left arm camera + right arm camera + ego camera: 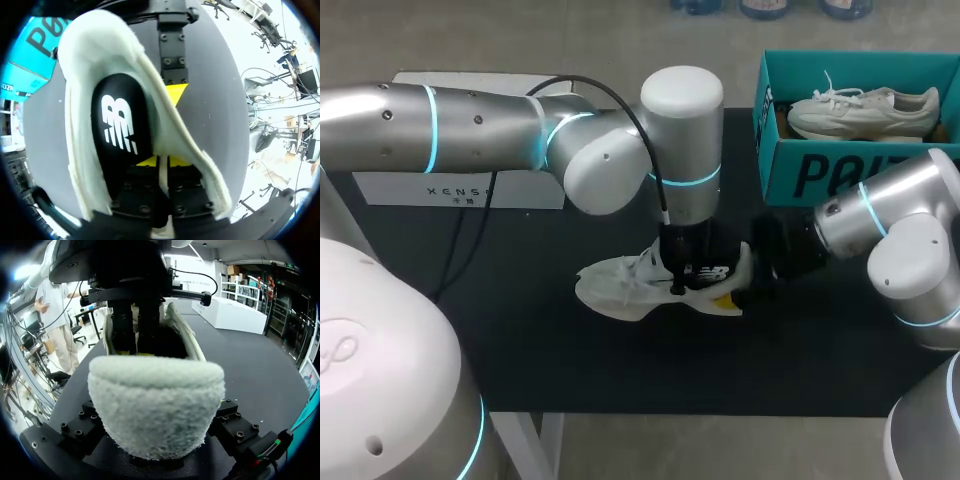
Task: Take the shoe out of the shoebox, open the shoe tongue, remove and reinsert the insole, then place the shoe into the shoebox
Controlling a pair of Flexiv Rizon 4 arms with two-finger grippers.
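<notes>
1. **Work item location.** The white fabric shoe (615,285) lies on its sole on the black worktop (620,400) at the centre of the head view. It is out of the teal cardboard shoebox (790,165), which stands at the upper right and holds a second pale shoe (865,110).
2. **Right gripper.** The right gripper (732,288) enters from the right of the head view and meets the shoe at its heel. In the right wrist view the fuzzy heel fills the space between the fingers and both finger blocks press against it. The gripper is clamped on the shoe and braces it against the worktop.
3. **Left gripper.** The left gripper (680,280) points straight down into the shoe opening. In the left wrist view its yellow tips stand almost together, with a thin pale strip pinched between them. This strip appears to be the tongue of the shoe. The black foam insole lies flat inside the shoe, ahead of the gripper.
4. **Step in hand.** This is judged to be the tongue-opening step.
5. **Next moves, once the tongue is open.**
   - For removal, draw the insole up and back over the heel while the right gripper holds the shoe down.
   - For reinsertion, feed the insole toward the toe and press it flat.
   - In both cases, keep the pinch clear of the collar lining.
6. **Outstanding.** The shoe has not yet been returned to the shoebox.
</notes>
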